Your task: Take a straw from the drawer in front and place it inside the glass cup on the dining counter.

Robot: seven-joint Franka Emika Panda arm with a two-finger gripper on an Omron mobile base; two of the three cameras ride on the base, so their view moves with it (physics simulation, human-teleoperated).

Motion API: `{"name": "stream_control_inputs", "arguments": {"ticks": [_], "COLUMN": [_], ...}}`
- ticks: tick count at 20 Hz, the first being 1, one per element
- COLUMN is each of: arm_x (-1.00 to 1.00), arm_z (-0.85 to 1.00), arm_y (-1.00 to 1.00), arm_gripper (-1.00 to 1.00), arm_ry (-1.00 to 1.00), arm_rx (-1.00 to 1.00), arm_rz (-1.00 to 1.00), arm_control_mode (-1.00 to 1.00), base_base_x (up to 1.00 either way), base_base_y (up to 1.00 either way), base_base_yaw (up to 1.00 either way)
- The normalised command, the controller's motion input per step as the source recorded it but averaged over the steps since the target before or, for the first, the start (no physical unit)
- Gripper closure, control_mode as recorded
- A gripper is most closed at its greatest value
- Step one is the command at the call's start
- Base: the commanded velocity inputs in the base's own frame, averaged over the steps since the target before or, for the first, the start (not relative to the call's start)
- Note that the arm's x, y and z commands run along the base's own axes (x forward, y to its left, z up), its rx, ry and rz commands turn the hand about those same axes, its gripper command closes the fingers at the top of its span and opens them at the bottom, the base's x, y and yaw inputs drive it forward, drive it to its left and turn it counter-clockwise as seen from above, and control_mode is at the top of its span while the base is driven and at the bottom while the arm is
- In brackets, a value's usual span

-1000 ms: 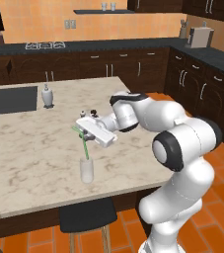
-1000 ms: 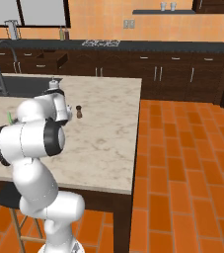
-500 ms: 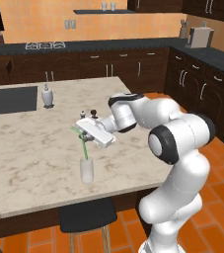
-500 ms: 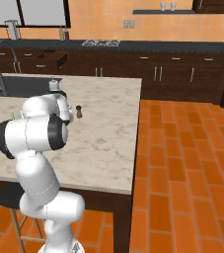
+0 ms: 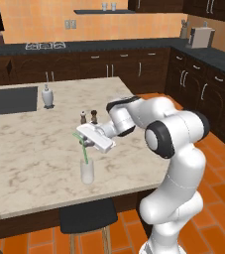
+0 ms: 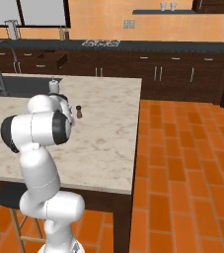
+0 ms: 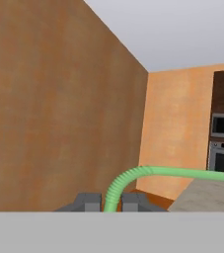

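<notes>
This is a home kitchen, rendered rather than filmed. Dark-brown wooden cabinets point(image 5: 114, 64) with pale bar handles line the walls under a black worktop point(image 5: 84, 45), where a gas hob point(image 5: 44, 45) sits. A large cream marbled island point(image 5: 29, 149) holds a sink point(image 6: 15, 86) with a curved tap point(image 6: 0, 54), a soap dispenser point(image 5: 47, 95) and salt and pepper shakers point(image 5: 88, 117). Orange tiles point(image 6: 182, 163) cover the floor, and a stool point(image 5: 86, 218) stands at the island.

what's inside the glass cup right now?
The straw: its lower end dips into the glass cup on the dining counter, top still pinched in the shut pincer. Whether it touches bottom can't be told.
</notes>
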Motion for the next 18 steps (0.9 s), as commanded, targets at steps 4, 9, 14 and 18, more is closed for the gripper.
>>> {"name": "stream_control_inputs", "arguments": {"ticks": [4, 9, 14, 18], "arm_x": [0.19, 0.09, -0.09, -0.26], "arm_z": [-0.20, -0.34, -0.11, 0.00], "arm_y": [0.00, 0.00, 0.02, 0.00], "arm_gripper": [1.00, 1.00, -1.00, -1.00], "arm_ry": [0.00, 0.01, 0.00, -0.06], "arm_rx": [0.02, 0.00, -0.01, -0.11], "arm_rz": [0.02, 0.01, 0.00, 0.00], "arm_control_mode": [-1.00, -1.00, -1.00, -1.00], "base_base_x": [0.00, 0.00, 0.00, 0.00], "base_base_y": [0.00, 0.00, 0.00, 0.00], "base_base_yaw": [0.00, 0.00, 0.00, 0.00]}}
